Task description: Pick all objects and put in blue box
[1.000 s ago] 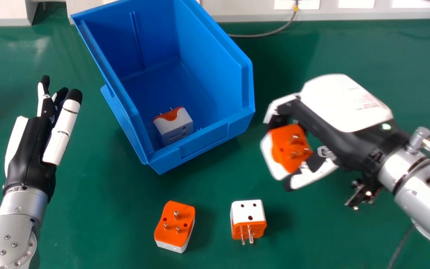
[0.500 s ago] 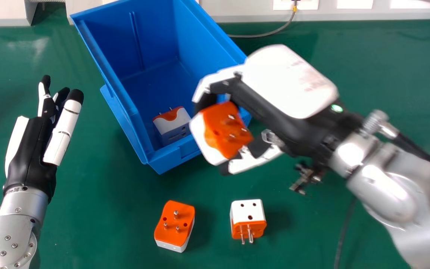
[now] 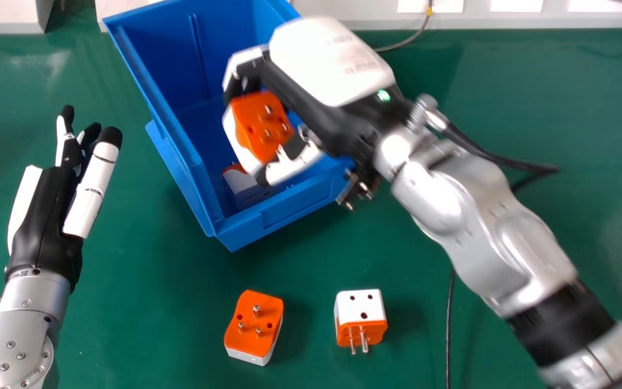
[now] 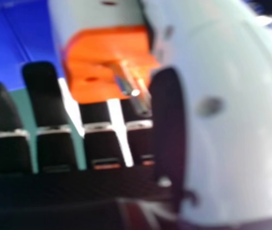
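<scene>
My right hand is over the blue box, its fingers and thumb closed round an orange and white plug adapter with its pins showing. In the right hand view my right hand pinches that adapter between thumb and fingers. Inside the box, partly hidden behind the held one, lies another adapter. Two more rest on the table: one with its orange pin side up, one with its white socket face up. My left hand is open at the left, holding nothing.
The green table carries everything. A dark cable hangs beside my right forearm. Behind the box, along the table's back edge, runs a pale panel with a thin grey cable.
My right hand has moved left and away from me, from right of the blue box to above it, with the adapter still held. The left hand has stayed practically in place.
</scene>
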Robot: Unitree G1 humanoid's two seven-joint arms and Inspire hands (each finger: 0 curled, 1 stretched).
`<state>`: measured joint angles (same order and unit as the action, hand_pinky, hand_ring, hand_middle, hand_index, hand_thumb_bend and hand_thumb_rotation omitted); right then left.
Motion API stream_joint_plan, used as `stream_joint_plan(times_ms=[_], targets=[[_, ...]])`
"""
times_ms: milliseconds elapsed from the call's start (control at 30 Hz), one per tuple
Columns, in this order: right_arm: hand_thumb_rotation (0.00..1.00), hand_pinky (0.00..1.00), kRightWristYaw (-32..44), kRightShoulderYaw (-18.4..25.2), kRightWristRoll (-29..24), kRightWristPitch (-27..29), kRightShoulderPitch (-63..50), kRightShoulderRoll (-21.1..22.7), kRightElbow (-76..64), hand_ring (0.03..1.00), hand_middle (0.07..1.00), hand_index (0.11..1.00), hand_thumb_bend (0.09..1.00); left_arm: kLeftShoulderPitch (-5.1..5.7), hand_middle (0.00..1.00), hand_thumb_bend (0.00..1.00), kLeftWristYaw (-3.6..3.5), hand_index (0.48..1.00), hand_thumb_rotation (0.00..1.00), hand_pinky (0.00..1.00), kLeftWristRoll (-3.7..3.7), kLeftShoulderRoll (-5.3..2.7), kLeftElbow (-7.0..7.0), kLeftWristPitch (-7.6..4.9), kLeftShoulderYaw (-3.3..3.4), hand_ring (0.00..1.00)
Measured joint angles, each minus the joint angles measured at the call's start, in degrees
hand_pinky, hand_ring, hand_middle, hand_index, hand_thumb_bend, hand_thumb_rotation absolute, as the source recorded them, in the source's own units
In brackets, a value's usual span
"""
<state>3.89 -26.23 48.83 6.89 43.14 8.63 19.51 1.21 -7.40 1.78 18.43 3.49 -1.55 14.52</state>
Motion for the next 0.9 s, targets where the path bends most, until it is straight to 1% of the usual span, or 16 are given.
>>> stream_joint_plan(times_ms=[133, 267, 433, 567, 667, 700, 767, 900], targets=[[0.00, 0.29, -4.7, -1.9, 1.2, 0.0, 7.3, -3.1, 12.0, 0.415, 0.507, 0.571, 0.484, 0.33, 0.98, 0.55, 0.04, 0.984, 0.92, 0.93, 0.04, 0.00, -0.26, 0.14, 0.01, 0.97], [0.00, 0.30, -9.8, -4.4, 2.3, -1.1, 15.6, -7.4, 28.2, 0.415, 0.512, 0.567, 0.485, 0.77, 0.98, 0.55, 0.04, 0.984, 0.92, 0.94, 0.03, -0.01, -1.06, 0.24, -0.10, 0.97], [0.00, 0.30, -14.8, -6.8, 2.8, -1.2, 21.6, -11.3, 41.4, 0.412, 0.511, 0.568, 0.486, 1.01, 0.98, 0.56, 0.06, 0.984, 0.92, 0.94, -0.03, 0.00, -1.56, 0.39, -0.18, 0.98], [0.00, 0.31, -17.1, -8.7, 2.9, -1.1, 23.9, -12.9, 47.8, 0.411, 0.513, 0.557, 0.488, 1.28, 0.98, 0.57, 0.09, 0.984, 0.92, 0.94, -0.13, -0.01, -2.35, 0.83, -0.21, 0.98], [0.00, 0.31, -17.5, -10.3, 2.9, -0.8, 24.3, -13.2, 50.5, 0.412, 0.514, 0.540, 0.491, 1.64, 0.98, 0.57, 0.12, 0.984, 0.92, 0.94, -0.20, -0.01, -2.97, 0.93, -0.30, 0.98], [0.00, 0.32, -17.5, -10.8, 3.0, -0.7, 24.3, -13.3, 51.2, 0.419, 0.516, 0.521, 0.493, 1.84, 0.98, 0.57, 0.14, 0.983, 0.92, 0.94, -0.27, -0.01, -3.23, 0.96, -0.34, 0.98], [0.00, 0.33, -17.5, -11.8, 3.0, -0.7, 24.3, -13.5, 52.2, 0.427, 0.518, 0.505, 0.494, 2.10, 0.98, 0.58, 0.16, 0.983, 0.92, 0.93, -0.68, -0.02, -3.68, 1.04, -0.44, 0.98], [0.00, 0.34, -17.1, -12.9, 2.9, 0.1, 24.3, -14.0, 52.8, 0.438, 0.520, 0.480, 0.496, 2.17, 0.98, 0.58, 0.19, 0.984, 0.92, 0.93, -0.76, -0.07, -4.06, 1.08, -0.65, 0.98]])
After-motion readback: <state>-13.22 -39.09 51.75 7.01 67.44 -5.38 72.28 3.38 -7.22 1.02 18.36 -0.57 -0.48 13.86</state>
